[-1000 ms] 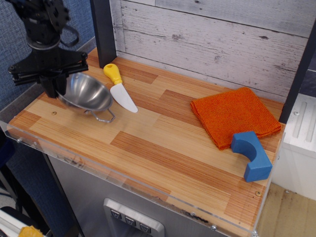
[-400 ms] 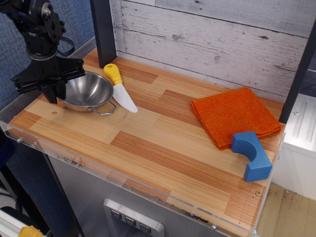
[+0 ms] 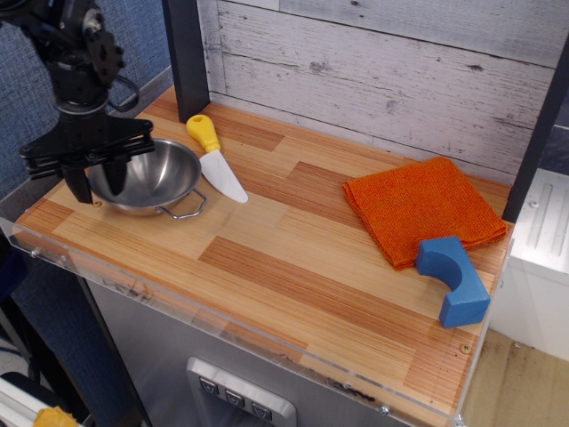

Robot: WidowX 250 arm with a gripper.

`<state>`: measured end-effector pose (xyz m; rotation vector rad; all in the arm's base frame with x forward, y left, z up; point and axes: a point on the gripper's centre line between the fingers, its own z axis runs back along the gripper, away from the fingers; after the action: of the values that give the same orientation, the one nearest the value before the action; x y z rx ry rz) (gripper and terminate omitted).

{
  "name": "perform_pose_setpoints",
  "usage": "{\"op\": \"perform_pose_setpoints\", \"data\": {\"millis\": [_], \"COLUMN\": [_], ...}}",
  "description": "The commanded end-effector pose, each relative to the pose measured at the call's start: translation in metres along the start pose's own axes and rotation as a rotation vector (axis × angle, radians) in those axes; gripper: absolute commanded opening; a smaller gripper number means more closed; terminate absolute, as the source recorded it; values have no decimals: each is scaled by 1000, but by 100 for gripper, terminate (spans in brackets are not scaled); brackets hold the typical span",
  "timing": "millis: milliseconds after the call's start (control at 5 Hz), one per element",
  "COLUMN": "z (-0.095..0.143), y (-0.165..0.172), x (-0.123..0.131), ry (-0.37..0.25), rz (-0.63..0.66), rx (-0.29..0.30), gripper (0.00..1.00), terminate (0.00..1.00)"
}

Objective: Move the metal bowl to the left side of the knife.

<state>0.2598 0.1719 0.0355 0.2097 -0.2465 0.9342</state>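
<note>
Metal bowl [image 3: 147, 176] is set upright left of knife [image 3: 214, 158] | gripper [image 3: 96, 178] fingers are spread over bowl's left rim

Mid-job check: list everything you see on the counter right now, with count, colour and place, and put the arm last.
metal bowl: one, shiny silver, far left of the counter, left of the knife, sitting flat
knife: one, yellow handle and white blade, just right of the bowl, handle toward the back wall
cloth: one, orange, folded, right part of the counter near the back
block: one, blue, curved, front right, one end lying over the cloth's front corner
counter: one, light wood planks, clear guard along the front edge
gripper: one, black, over the bowl's left rim; fingers spread, one outside the rim, one inside the bowl
</note>
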Motion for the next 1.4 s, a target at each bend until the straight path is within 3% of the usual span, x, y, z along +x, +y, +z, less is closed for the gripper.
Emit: {"op": "perform_pose_setpoints", "data": {"millis": [0, 200, 400, 600, 800, 1000, 1200], "z": [18, 26, 47, 78, 104, 118, 118], "y": [3, 1, 3, 1, -4, -11, -11], "x": [-7, -2, 10, 24, 27, 25, 25], "ry": [-42, -54, -91, -85, -97, -75, -75], "rz": [-31, -27, -6, 2, -24, -71, -71], "rx": [3, -10, -59, -110, -122, -211, -211], "gripper": [100, 100, 100, 100, 100, 100, 100], "terminate": [0, 0, 0, 0, 0, 0, 0]}}
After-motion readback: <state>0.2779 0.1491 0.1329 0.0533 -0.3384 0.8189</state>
